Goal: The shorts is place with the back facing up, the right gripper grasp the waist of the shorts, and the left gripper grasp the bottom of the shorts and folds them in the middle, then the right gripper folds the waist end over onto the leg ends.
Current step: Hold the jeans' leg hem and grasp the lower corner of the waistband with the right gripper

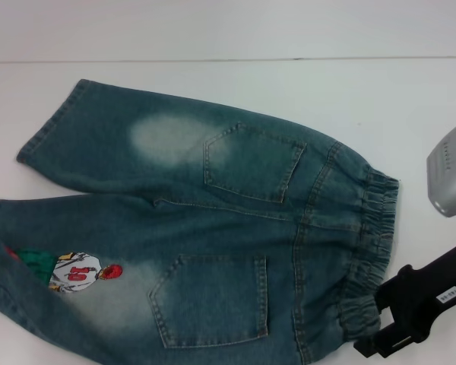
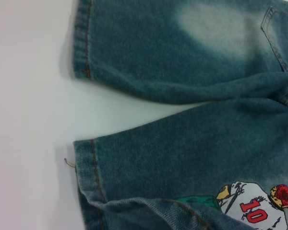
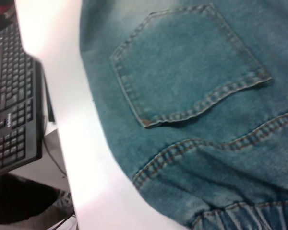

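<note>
The shorts [image 1: 197, 228] lie flat, pockets up, on the white bench [image 1: 228, 84], waist toward the right gripper [image 1: 384, 334] poised beside the elastic to grasp it; its fingers are open.

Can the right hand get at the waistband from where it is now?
Probably yes. In the head view the right hand sits right beside the elastic waistband of the shorts, near its closer corner, with only bare table around it. Nothing lies between them.
</note>
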`<state>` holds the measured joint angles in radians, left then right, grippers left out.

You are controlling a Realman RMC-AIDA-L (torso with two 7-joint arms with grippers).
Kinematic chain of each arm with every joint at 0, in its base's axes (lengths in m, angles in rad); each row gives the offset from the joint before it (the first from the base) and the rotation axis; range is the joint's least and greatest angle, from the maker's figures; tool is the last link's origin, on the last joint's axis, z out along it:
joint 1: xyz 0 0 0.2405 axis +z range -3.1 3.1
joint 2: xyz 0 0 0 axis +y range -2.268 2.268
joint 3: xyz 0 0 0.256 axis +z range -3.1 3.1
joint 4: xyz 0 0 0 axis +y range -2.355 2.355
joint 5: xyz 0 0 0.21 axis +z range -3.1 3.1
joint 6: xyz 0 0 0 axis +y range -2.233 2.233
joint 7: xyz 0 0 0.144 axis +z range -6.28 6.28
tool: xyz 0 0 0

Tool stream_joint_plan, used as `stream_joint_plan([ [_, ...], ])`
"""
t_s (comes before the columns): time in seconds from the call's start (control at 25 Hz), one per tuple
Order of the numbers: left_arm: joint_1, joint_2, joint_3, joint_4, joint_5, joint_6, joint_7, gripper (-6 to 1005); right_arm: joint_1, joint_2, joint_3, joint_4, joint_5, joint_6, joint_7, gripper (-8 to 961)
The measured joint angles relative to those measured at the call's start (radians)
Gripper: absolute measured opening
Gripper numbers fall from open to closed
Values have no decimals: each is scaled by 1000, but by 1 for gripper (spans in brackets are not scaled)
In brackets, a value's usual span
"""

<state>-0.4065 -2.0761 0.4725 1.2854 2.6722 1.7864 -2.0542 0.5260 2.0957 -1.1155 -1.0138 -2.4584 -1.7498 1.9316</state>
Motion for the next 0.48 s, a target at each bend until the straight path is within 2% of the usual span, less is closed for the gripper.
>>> stream_joint_plan([
  [0.08, 0, 0, 0, 0, 0, 0, 0, 40, -2, 0, -12, 9, 5, 13, -17, 713],
  [0.48, -1, -5, 0, 0, 0, -1, -1, 40, -14, -1, -28, 12, 13, 26, -42, 493],
])
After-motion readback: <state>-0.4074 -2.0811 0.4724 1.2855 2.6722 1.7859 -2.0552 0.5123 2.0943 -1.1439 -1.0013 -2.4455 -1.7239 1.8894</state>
